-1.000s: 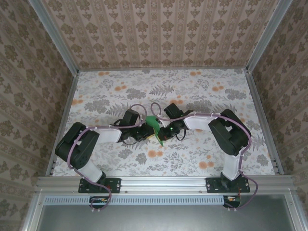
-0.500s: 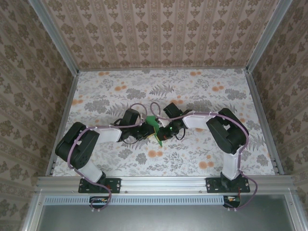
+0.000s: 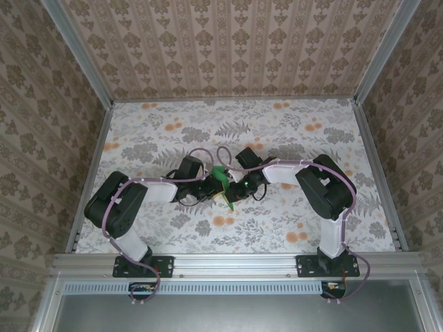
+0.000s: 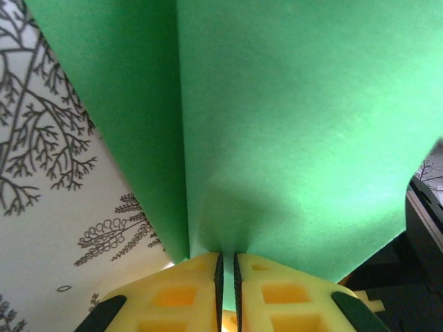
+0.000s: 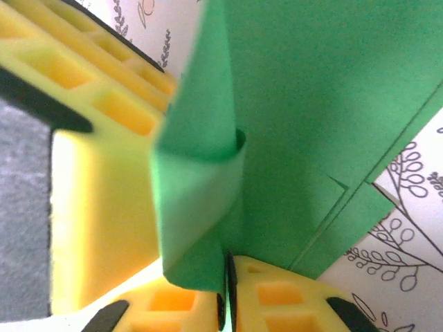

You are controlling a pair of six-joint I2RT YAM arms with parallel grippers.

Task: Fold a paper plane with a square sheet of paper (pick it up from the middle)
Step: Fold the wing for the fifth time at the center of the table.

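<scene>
The green paper (image 3: 221, 176) is held in the air over the middle of the floral tablecloth (image 3: 291, 138), a little toward its near edge, and both arms meet there. It is thin, matte and bright green, and it is already creased.

In the left wrist view two flat panels (image 4: 297, 138) meet along a sharp straight fold that runs down into the left gripper (image 4: 227, 266). That gripper comes in from the tablecloth's left side. Its yellow moulded fingers (image 4: 180, 297), with square pockets and dark pads, are pressed nearly together and pinch the paper at the fold.

The right gripper (image 5: 225, 277) reaches in from the tablecloth's right side. Its yellow pocketed fingers (image 5: 277, 304) are likewise almost together, clamped on the paper's lower edge. Here the paper (image 5: 311, 104) shows layered straight-edged flaps, and one strip (image 5: 201, 200) is curled over in a soft loop.

The tablecloth is pale, printed with grey ferns and orange blossoms.
</scene>
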